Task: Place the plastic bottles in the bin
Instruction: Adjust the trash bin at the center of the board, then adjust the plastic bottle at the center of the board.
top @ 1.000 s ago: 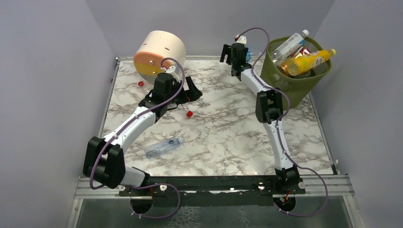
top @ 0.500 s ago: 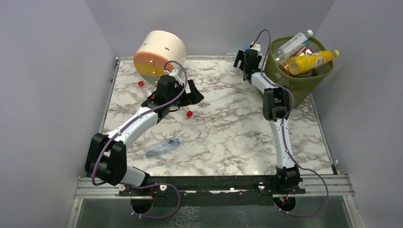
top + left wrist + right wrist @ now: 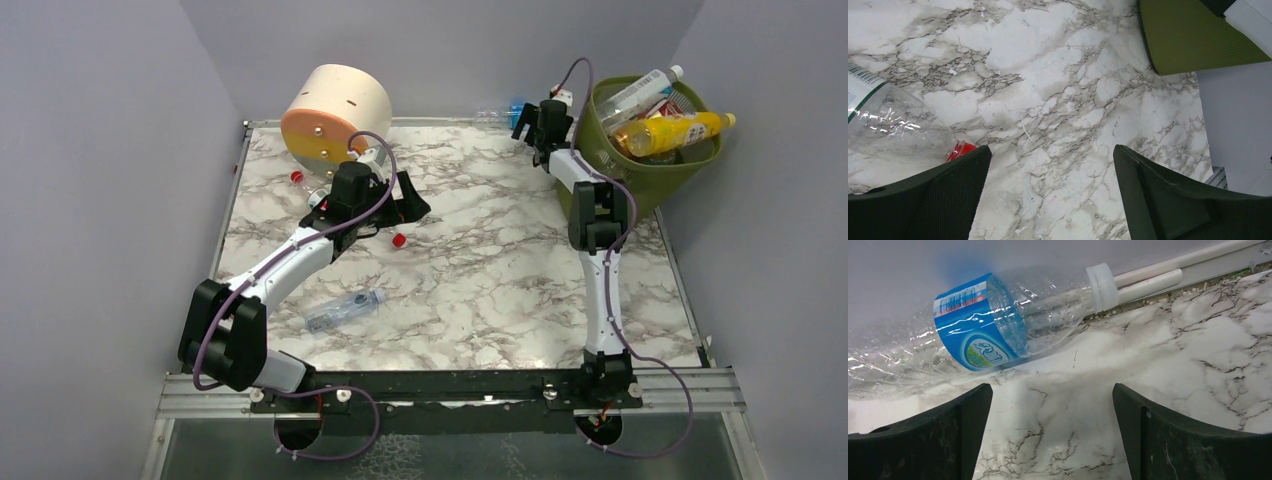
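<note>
Nearest the arm bases, a clear bottle (image 3: 344, 309) lies on its side on the marble counter (image 3: 470, 280), lower left of centre in the top view, well apart from both arms. Further up, the left end effector (image 3: 1050, 165) hangs low over the counter, fingers spread wide with only bare marble between them. A red-capped bottle (image 3: 895, 125) lies just beside its left finger, cut off by the frame's left edge; from above, the arm hides nearly all of it but the cap. One more small bottle (image 3: 297, 178) peeks out beside the round drawer box (image 3: 335, 115) at upper left, too small to read.

At the far edge, the right end effector (image 3: 1050, 405) is spread wide too, gripping nothing. Just beyond its fingers a blue-labelled bottle (image 3: 998, 325) with a white cap lies against the back wall (image 3: 908, 265), its base blurred at the left. From above it is half hidden behind the wrist. The olive-green bin (image 3: 620, 175) stands at upper right, right beside that wrist, with a yellow bottle (image 3: 670, 132) and a clear one poking over the rim; what lies deeper I cannot make out.
</note>
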You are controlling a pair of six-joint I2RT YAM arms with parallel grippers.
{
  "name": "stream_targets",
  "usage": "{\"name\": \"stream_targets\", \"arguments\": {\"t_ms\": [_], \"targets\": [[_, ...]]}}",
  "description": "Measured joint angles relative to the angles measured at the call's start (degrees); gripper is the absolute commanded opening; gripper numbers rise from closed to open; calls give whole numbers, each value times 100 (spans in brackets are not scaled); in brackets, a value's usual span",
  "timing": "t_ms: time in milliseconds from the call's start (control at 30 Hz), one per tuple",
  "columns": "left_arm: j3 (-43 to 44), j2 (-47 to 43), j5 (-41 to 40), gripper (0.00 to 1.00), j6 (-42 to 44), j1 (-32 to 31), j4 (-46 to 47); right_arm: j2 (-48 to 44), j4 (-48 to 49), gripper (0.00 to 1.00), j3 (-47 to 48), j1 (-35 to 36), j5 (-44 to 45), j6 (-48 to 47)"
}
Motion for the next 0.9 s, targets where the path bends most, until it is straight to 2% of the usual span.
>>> {"name": "stream_targets", "arguments": {"t_ms": [300, 467, 600, 767, 900], "targets": [[-11, 7, -2, 99, 2, -17, 42, -92, 293, 94, 39, 136, -407, -358], [-11, 26, -2, 99, 7, -26, 44, -83, 291, 94, 636, 496, -413, -551], [-17, 50, -2, 99, 35, -28, 44, -79, 658, 95, 955, 664, -413, -562], [-26, 63, -15, 99, 72, -28, 42, 516, 769, 98, 1919, 614, -413, -555], [-28, 63, -15, 99, 72, -28, 44, 763, 879, 99, 1987, 586, -452, -555]]}}
